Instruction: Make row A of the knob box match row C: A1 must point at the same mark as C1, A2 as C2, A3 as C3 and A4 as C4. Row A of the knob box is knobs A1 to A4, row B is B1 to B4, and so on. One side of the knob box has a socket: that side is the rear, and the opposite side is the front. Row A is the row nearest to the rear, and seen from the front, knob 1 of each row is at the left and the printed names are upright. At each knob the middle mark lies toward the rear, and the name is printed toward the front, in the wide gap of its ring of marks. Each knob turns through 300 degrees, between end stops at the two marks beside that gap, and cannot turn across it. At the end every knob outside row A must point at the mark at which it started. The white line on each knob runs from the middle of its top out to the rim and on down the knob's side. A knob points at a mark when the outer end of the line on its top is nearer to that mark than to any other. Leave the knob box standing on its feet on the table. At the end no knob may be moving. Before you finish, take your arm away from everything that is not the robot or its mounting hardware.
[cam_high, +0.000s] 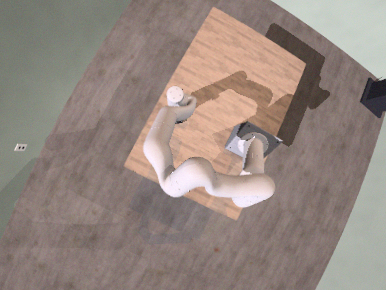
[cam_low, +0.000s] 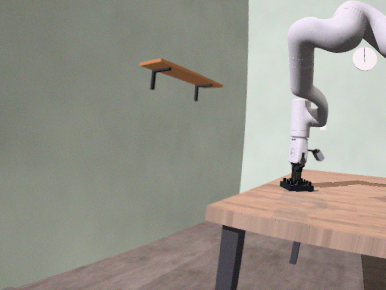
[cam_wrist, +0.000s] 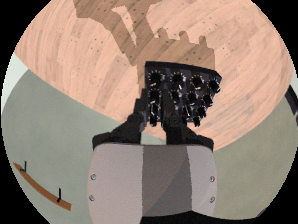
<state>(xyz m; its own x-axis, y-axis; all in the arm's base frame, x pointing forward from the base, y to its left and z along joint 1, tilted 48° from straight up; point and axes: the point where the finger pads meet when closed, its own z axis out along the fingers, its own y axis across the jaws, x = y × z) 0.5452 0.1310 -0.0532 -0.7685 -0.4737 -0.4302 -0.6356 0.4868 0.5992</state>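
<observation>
So the white arm (cam_high: 200, 180) goes up from its base near the table's right edge, swings out past the near edge, then folds back in toward the left edge. The wrist (cam_low: 301, 120) hangs straight down, fingers pointing at the tabletop close to the left corner. The gripper (cam_low: 297, 172) is only partly spread, fingers a little apart, dark and low in the wrist view.
</observation>
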